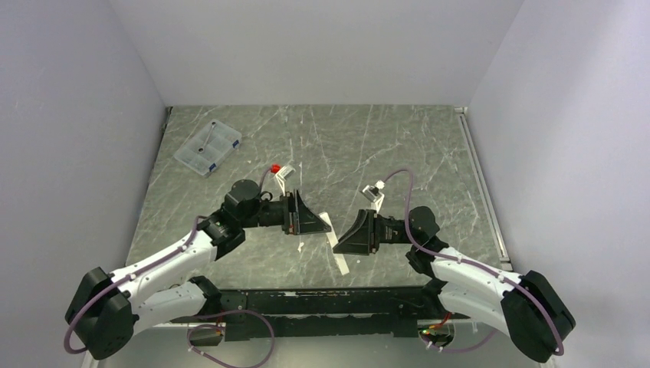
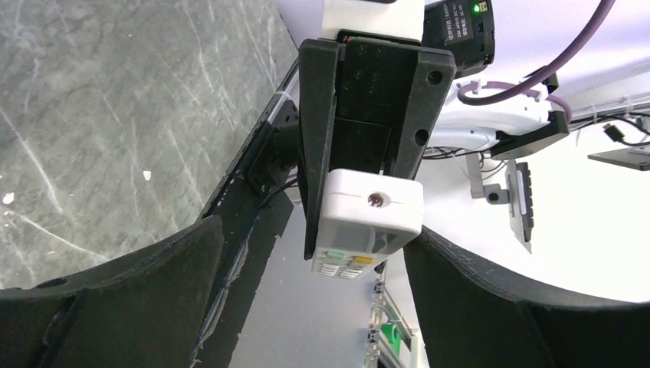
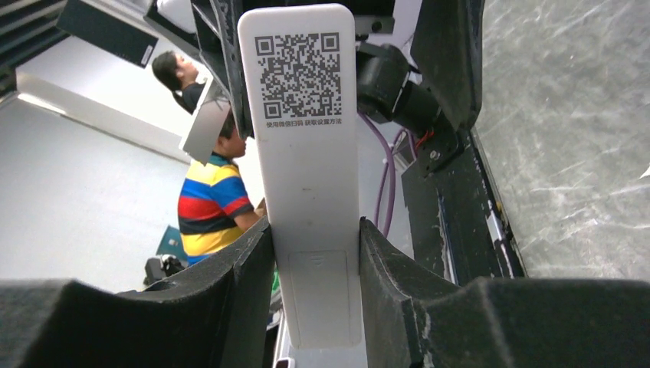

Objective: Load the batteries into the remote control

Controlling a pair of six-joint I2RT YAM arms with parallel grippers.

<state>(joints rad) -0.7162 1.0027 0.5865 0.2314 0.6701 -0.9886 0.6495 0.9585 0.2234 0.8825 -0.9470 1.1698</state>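
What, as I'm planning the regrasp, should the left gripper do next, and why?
Probably close the left gripper on the remote control: its fingers stand open either side of the remote's button end, touching nothing, while only the right gripper clamps it, QR side toward its camera.

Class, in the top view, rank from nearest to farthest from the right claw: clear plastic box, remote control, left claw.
1. remote control, gripped in the right claw.
2. left claw, just to its left.
3. clear plastic box, far-left back corner.
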